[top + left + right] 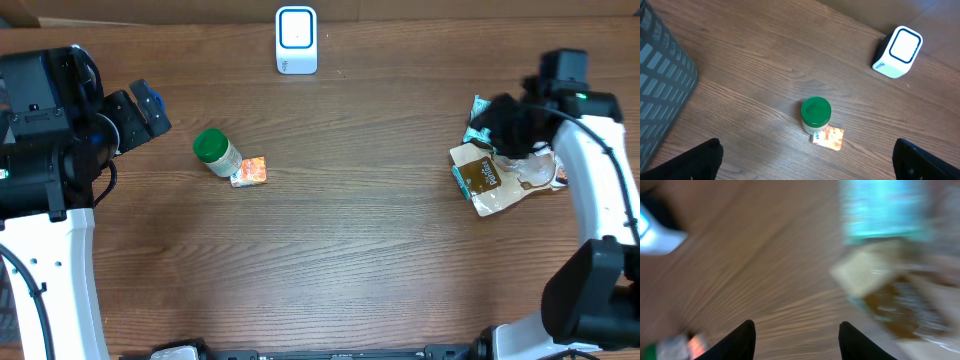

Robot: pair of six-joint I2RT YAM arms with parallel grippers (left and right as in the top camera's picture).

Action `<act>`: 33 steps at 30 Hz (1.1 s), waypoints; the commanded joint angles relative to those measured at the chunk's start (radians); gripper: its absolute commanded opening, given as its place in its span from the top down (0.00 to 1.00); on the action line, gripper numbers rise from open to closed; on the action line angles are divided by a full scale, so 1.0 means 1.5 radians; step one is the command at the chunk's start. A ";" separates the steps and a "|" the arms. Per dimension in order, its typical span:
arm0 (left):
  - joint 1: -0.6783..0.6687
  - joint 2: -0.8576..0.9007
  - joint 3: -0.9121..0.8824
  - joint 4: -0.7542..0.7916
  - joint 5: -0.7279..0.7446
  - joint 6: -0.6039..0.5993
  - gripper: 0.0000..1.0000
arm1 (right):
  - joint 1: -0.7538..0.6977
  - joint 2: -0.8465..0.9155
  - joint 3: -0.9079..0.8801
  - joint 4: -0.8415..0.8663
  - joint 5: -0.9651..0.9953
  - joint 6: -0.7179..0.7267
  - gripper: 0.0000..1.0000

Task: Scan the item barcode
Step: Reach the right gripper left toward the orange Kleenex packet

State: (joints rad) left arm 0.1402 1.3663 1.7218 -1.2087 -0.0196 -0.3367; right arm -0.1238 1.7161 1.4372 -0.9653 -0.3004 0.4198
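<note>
The white barcode scanner (296,40) with a blue screen stands at the table's far middle, also in the left wrist view (897,45). A pile of item packets lies at the right, with a brown packet (482,176) and a teal packet (885,210) among them. My right gripper (505,125) hangs over that pile. In its blurred wrist view it (796,325) is open with nothing between the fingers. A green-lidded bottle (815,114) and an orange packet (829,137) sit left of centre. My left gripper (806,150) is wide open and empty, back from them.
A grey ribbed bin (660,85) stands at the left edge of the left wrist view. The left arm's forearm and wrist fill the table's left side. Bare wood (360,200) lies between the bottle and the packet pile.
</note>
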 commanded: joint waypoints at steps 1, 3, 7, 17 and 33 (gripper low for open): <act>0.003 0.002 0.000 0.001 -0.005 0.006 0.00 | 0.095 -0.012 0.015 0.045 -0.112 -0.017 0.45; 0.003 0.002 0.000 0.001 -0.005 0.005 0.01 | 0.149 -0.001 0.015 0.080 -0.110 -0.016 0.43; 0.003 0.002 0.000 0.001 -0.004 0.005 0.00 | 0.256 0.038 0.015 0.160 -0.068 0.094 0.45; 0.003 0.002 0.000 0.001 -0.005 0.005 0.00 | 0.460 0.198 0.015 0.417 -0.067 0.183 0.46; 0.003 0.002 0.000 0.001 -0.005 0.005 0.00 | 0.555 0.333 0.015 0.534 -0.002 0.209 0.57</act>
State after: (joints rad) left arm 0.1402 1.3663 1.7218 -1.2087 -0.0196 -0.3367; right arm 0.6975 2.1883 1.4448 -0.1745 -0.3485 0.7292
